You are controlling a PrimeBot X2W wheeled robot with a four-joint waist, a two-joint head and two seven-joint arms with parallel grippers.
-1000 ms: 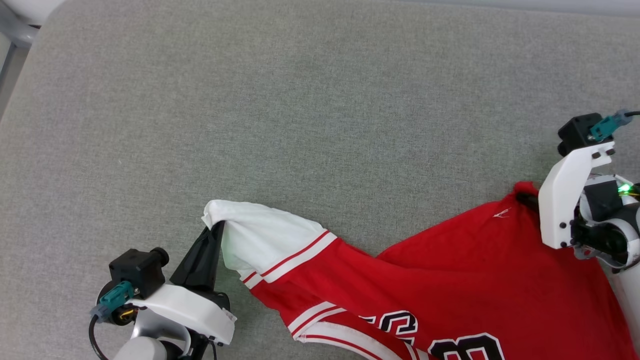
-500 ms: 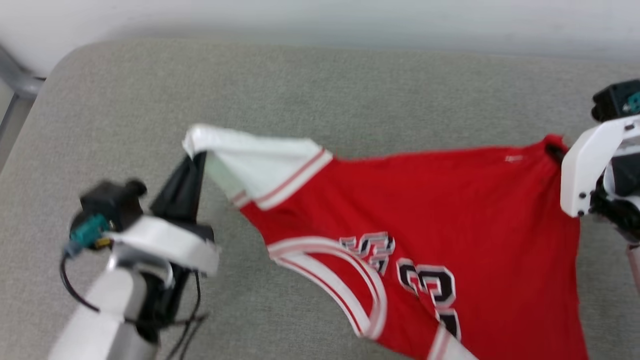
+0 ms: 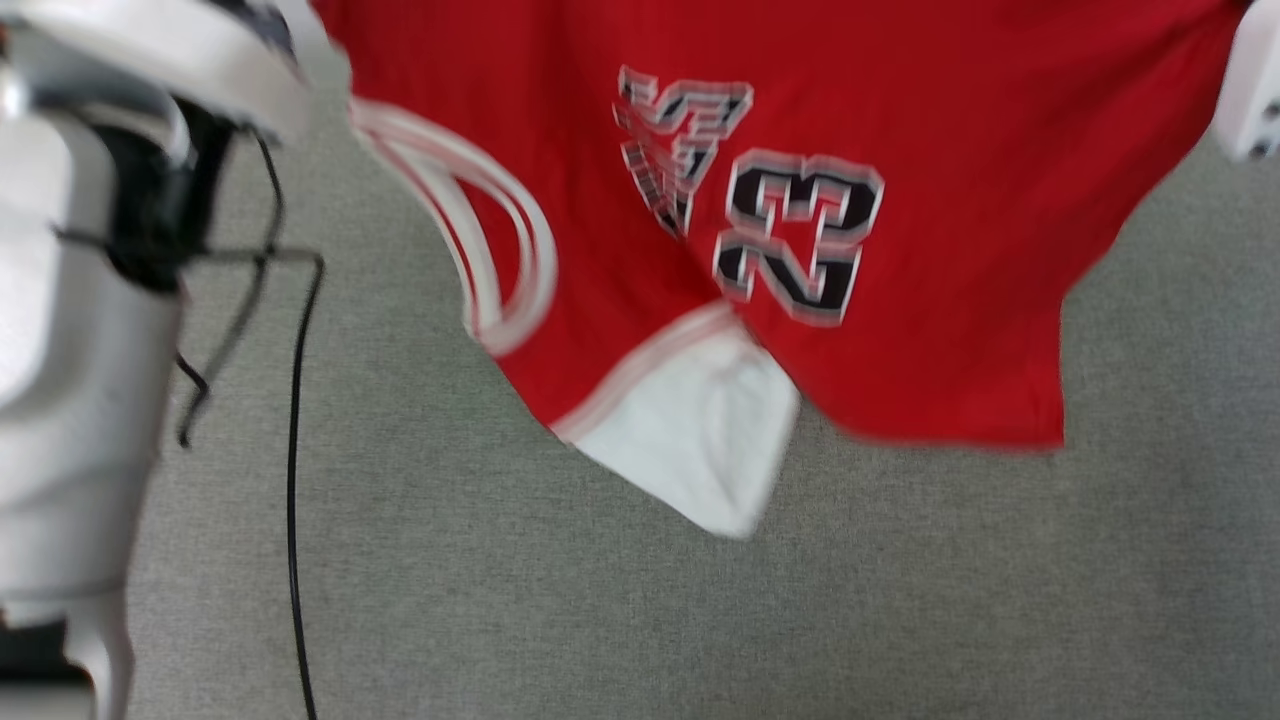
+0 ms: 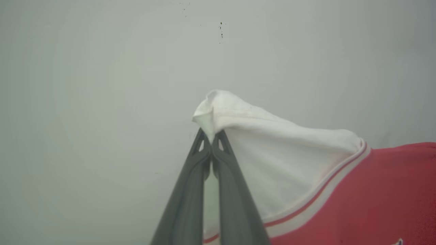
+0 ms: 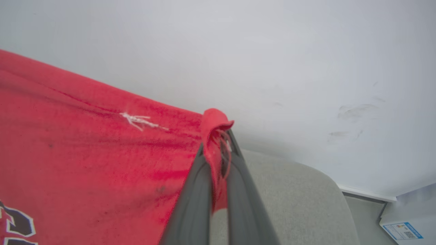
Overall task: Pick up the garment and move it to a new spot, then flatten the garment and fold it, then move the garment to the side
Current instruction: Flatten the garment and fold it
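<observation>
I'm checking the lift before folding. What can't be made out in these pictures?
Head view: motion blur smears the red fabric jersey with white sleeves and its black white-outlined numerals; the top edge cuts off its upper part.
Left wrist view: the left claw pinches a sleeve; the frame cuts off the body.
Right wrist view: bunched fabric partly hides the right claw tips.

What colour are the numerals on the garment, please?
The numerals are black with white outlines, on the red garment; clearest in the head view.
</observation>
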